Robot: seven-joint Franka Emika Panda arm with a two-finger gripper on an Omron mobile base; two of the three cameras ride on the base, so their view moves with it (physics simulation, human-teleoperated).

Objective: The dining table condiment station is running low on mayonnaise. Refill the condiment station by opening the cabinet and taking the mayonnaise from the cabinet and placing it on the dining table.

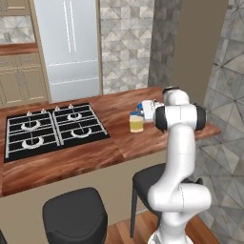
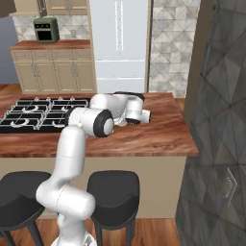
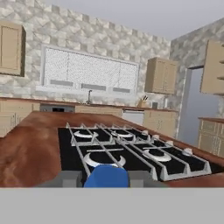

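The mayonnaise (image 1: 136, 124), a small jar with pale yellow contents and a blue lid (image 3: 106, 176), stands upright on the dining table (image 1: 95, 155) just right of the black cooktop (image 1: 52, 128). My gripper (image 1: 143, 109) reaches in level at the jar's top. In the hand view its fingertips (image 3: 70, 178) sit tight against both sides of the lid, with the gripper (image 3: 106, 178) shut on it. In the right base view my elbow hides most of the jar. Tan wall cupboards (image 3: 162, 75) hang on the far wall; I cannot tell which is the cabinet.
Black round stools (image 1: 74, 214) stand along the table's near side (image 2: 113, 185). A tall pale fridge (image 1: 71, 47) stands beyond the table. A grey patterned wall (image 2: 221, 120) rises close on the right. A green oven (image 2: 46, 30) sits on the back counter.
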